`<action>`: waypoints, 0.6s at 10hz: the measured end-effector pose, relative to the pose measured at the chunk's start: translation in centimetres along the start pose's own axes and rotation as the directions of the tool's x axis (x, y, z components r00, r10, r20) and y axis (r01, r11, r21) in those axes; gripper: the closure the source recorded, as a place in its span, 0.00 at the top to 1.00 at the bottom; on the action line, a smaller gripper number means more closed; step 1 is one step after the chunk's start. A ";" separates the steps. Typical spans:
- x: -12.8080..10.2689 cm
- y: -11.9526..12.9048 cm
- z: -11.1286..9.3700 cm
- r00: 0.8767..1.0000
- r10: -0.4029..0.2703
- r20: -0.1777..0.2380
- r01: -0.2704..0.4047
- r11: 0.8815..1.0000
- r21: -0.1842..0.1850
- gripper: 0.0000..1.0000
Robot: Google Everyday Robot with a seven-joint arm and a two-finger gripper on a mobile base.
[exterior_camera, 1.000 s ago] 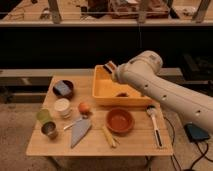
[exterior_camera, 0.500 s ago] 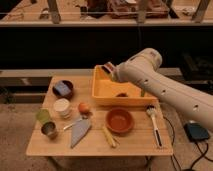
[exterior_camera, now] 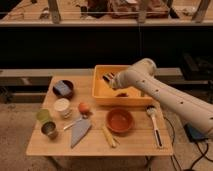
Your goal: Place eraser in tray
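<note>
Claw (exterior_camera: 108,79) is above the tray (exterior_camera: 100,96); I can't tell its state. Risk: eraser, unseen, drops outside onto counter (exterior_camera: 135,141).

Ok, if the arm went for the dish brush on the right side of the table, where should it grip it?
The pincer is over the yellow tray. Probably best to grip the dish brush mid-handle from above, closing across it: it lies flat, long and narrow, with bare table on both sides.

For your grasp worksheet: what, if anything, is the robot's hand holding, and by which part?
It cannot be told. The hand sits over the yellow tray, and a dark shape at its tip may be the eraser or part of the hand itself.
</note>
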 end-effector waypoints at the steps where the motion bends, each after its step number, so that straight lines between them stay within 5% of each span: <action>1: -0.7 0.0 1.6 0.999 0.023 0.030 -0.024 1.000 0.016 0.00; 3: -2.0 -0.1 4.3 0.995 0.062 0.074 -0.066 0.996 0.053 0.00; 6: -2.1 -0.1 5.4 0.991 0.115 0.071 -0.121 0.989 0.081 0.00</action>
